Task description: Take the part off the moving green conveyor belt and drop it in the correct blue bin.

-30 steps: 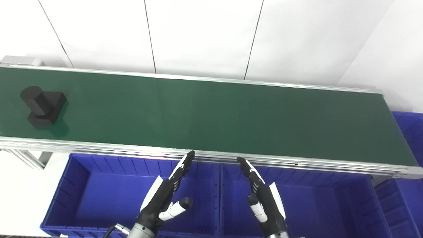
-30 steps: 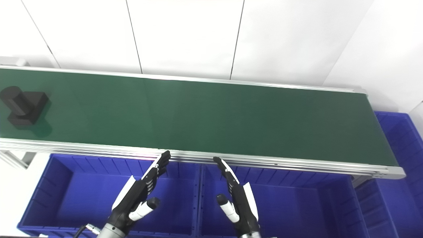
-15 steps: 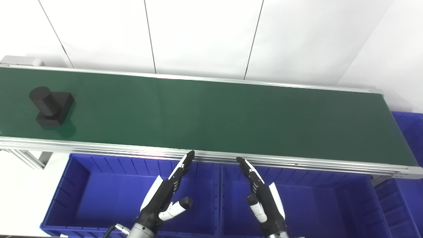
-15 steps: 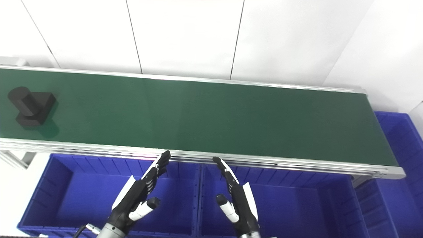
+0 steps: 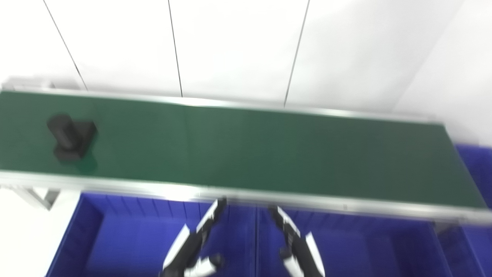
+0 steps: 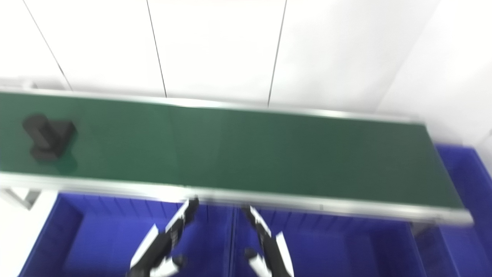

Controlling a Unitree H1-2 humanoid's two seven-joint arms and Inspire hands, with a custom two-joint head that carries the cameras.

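Left eye view, blurred, showed the black part (image 5: 71,136) on the green conveyor belt (image 5: 246,150), far left. My left hand (image 5: 194,244) and right hand (image 5: 296,244) hovered with fingers spread, holding nothing, over two blue bins (image 5: 127,238) that looked bare inside.

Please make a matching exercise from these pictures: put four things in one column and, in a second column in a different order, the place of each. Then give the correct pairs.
Things:
1. black part
2. left hand
3. right hand
4. green conveyor belt

Places:
A. over the blue bin right of the divider
B. between the white wall and the blue bins
C. at the left end of the belt
D. over the blue bin left of the divider

Pairs: 1-C, 2-D, 3-A, 4-B
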